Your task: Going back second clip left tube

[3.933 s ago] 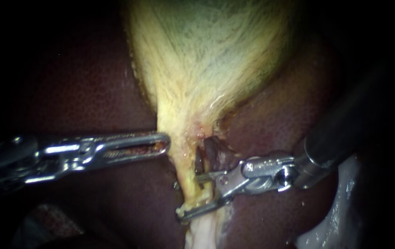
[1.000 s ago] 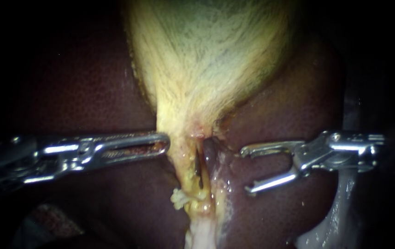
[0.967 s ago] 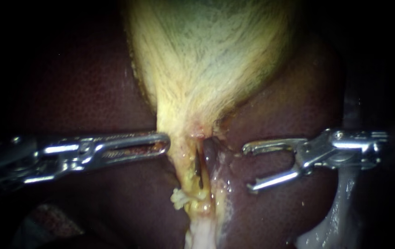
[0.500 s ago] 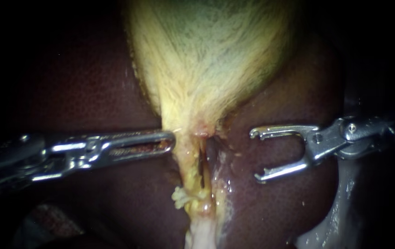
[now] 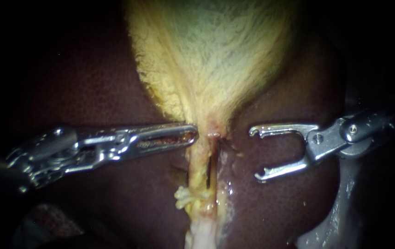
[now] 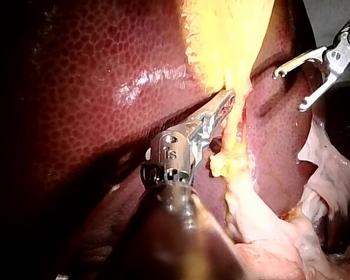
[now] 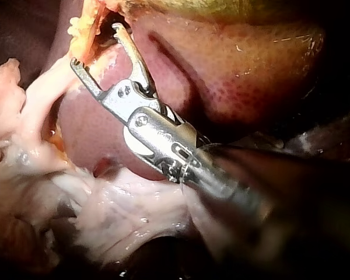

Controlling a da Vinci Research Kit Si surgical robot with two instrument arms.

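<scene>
**Withdrawal after the 2nd clip.** 3.9 s ago my right instrument (image 5: pixel 255 154) straddled the left tube (image 5: pixel 198 175), the yellow strand left of a dark slit. It has since backed off and now stands well apart to the right, over the liver (image 5: pixel 91 92), with its jaws spread and empty. I judge the going-back nearly complete. I cannot make out a clip on the tube. In the last 0.5 s my left instrument (image 5: pixel 193 134) has moved right, carrying the neck of the gallbladder (image 5: pixel 215 55) with it. Its jaws pinch the neck's left edge. Both shafts lie almost level, tips facing each other across the tube.
</scene>
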